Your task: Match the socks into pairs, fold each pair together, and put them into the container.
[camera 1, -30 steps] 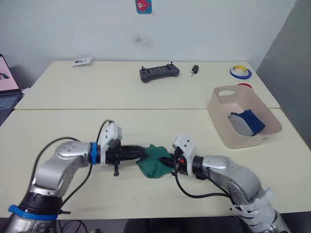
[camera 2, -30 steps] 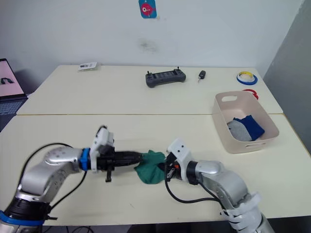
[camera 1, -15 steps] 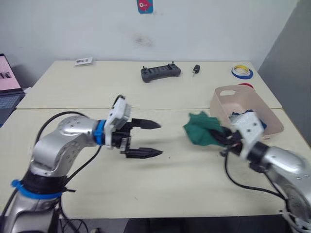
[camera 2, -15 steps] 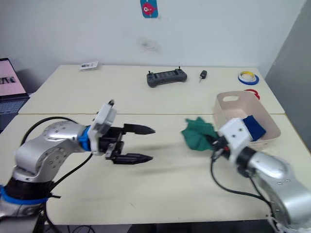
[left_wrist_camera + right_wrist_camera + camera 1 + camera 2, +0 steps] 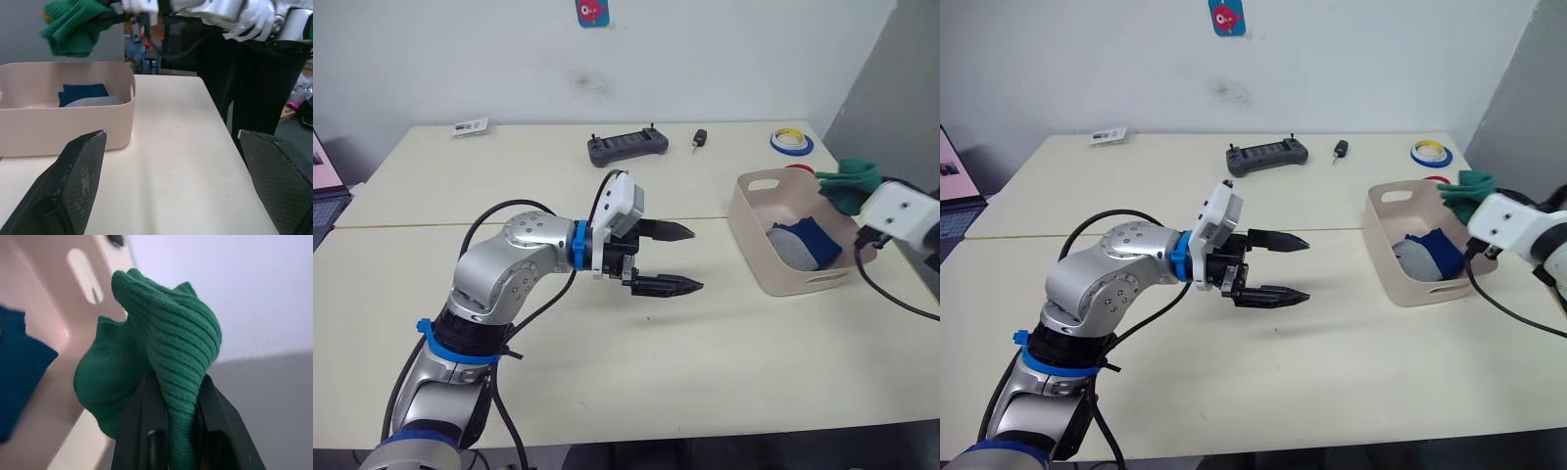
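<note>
The green pair (image 5: 156, 367) is pinched between the two black fingers (image 5: 142, 431) of the right gripper (image 5: 168, 418), the folded fabric bulging out above the fingertips. This bundle (image 5: 847, 184) is held in the air above the far right rim of the container (image 5: 749, 240), near the right edge of the table (image 5: 509, 186); in the left wrist view the same green bundle (image 5: 73, 27) is seen raised above the tub's rim. Inside the container a blue pair (image 5: 815, 240) and a grey pair (image 5: 787, 247) are lying side by side, touching, near its front wall. The left gripper (image 5: 677, 258) is held over the middle of the table with its fingers (image 5: 666, 285) spread wide apart and nothing between them, its tips pointed toward the container but well apart from it. The container is placed on the near table close to the right edge, just in front of the seam between the two tabletops. Along the far edge of the far table a dark handheld controller (image 5: 626, 147), a small black key fob (image 5: 701, 139), a roll of yellow and blue tape (image 5: 791, 142) and a small white card (image 5: 470, 126) are set out. A red and blue sticker (image 5: 592, 12) is fixed to the wall behind.
</note>
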`<action>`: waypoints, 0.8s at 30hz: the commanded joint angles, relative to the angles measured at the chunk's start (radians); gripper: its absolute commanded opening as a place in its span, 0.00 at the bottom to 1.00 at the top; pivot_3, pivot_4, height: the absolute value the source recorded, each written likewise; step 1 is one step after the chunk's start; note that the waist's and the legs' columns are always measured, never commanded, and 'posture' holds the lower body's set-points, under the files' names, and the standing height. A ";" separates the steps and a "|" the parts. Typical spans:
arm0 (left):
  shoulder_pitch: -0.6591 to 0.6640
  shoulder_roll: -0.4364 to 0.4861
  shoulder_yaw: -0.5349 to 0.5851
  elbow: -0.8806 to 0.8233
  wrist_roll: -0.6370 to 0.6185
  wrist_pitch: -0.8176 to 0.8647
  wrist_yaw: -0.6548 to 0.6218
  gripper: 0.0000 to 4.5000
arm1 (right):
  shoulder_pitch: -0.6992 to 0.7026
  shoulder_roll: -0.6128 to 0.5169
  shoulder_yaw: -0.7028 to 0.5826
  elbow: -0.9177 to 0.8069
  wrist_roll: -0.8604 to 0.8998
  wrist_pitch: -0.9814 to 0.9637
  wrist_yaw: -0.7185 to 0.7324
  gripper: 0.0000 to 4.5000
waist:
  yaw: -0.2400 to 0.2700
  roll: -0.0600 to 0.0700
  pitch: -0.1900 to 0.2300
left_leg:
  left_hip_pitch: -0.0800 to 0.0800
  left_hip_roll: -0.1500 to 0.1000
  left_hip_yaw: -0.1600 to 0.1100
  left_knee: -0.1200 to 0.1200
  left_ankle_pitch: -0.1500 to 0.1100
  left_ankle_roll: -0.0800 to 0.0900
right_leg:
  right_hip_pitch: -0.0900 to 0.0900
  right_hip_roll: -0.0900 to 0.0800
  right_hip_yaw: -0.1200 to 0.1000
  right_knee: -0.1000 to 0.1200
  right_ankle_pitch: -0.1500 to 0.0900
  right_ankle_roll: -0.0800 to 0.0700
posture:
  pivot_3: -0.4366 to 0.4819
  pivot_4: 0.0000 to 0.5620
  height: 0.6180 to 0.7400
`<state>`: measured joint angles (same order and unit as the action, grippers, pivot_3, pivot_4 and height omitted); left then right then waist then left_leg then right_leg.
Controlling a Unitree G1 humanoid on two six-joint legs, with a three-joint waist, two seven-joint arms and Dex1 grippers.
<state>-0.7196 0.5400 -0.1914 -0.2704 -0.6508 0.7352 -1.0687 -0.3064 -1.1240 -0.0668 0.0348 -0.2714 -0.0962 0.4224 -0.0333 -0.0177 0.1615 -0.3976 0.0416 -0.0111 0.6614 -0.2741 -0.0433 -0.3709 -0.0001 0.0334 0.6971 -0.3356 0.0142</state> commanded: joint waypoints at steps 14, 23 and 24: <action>-0.020 -0.027 -0.031 -0.035 0.022 -0.008 0.006 1.00 | -0.211 0.016 0.207 0.320 -0.083 -0.417 0.207 0.41 | 0.004 0.000 0.001 | 0.000 0.004 0.010 0.001 0.000 0.000 | -0.001 -0.002 0.006 0.001 0.000 0.000 | 0.48 0.27 1.00; -0.039 -0.044 -0.044 -0.002 0.052 -0.031 -0.004 1.00 | -0.338 -0.003 0.219 0.294 0.077 -0.288 0.566 1.00 | 0.004 0.000 0.001 | 0.001 0.005 0.010 0.001 0.000 0.000 | -0.001 -0.002 0.006 0.001 0.000 0.000 | 0.48 0.27 1.00; -0.038 -0.045 -0.045 -0.001 0.054 -0.032 -0.005 1.00 | -0.336 -0.014 0.216 0.281 0.103 -0.256 0.617 1.00 | 0.004 0.000 0.001 | 0.001 0.005 0.010 0.001 0.000 0.000 | -0.001 -0.002 0.006 0.001 0.000 0.000 | 0.48 0.27 1.00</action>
<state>-0.7446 0.5012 -0.2381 -0.2629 -0.6014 0.7216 -1.0638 -0.6275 -1.1048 0.1630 0.3498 -0.2236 -0.3927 0.9472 -0.0288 -0.0173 0.1621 -0.3969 0.0467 -0.0014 0.6622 -0.2741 -0.0433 -0.3722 -0.0022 0.0397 0.6977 -0.3353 0.0144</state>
